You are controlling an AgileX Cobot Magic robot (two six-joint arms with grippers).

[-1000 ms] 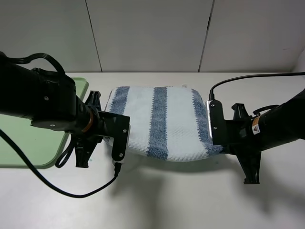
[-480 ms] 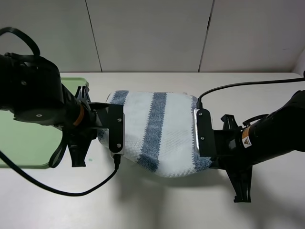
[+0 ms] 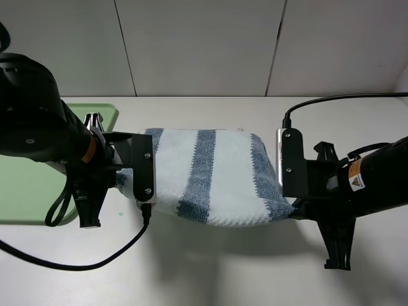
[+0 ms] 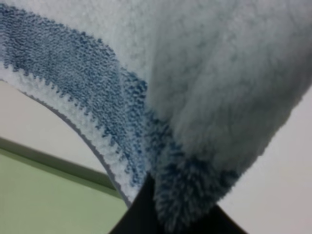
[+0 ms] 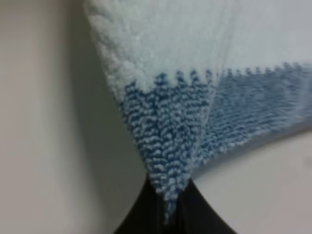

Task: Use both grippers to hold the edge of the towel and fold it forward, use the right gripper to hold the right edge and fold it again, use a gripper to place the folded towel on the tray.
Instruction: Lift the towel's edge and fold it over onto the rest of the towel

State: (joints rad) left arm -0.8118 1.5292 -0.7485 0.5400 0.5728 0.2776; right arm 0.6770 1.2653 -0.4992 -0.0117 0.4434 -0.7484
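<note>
The blue-and-white striped towel (image 3: pixel 210 175) hangs stretched between my two grippers, its near edge lifted off the table. My left gripper (image 3: pixel 131 185) is shut on the towel's left corner, and in the left wrist view its black fingertips (image 4: pixel 141 209) pinch the fluffy towel (image 4: pixel 195 73). My right gripper (image 3: pixel 288 205) is shut on the right corner, and the right wrist view shows the blue towel corner (image 5: pixel 165 122) clamped between the gripper (image 5: pixel 168 214) fingertips. The light-green tray (image 3: pixel 25 191) lies at the far left, partly behind my left arm, and it also shows in the left wrist view (image 4: pixel 39 195).
The white table (image 3: pixel 210 268) runs in front of the towel, with its shadow on it. A black cable (image 3: pixel 83 264) loops over the table below my left arm. A pale panelled wall (image 3: pixel 204 44) stands behind the table.
Both grippers have shifted with the towel between them. The towel, bunched and arched half a second ago, now hangs wider and flatter. The left arm has moved left and up, the right arm right.
</note>
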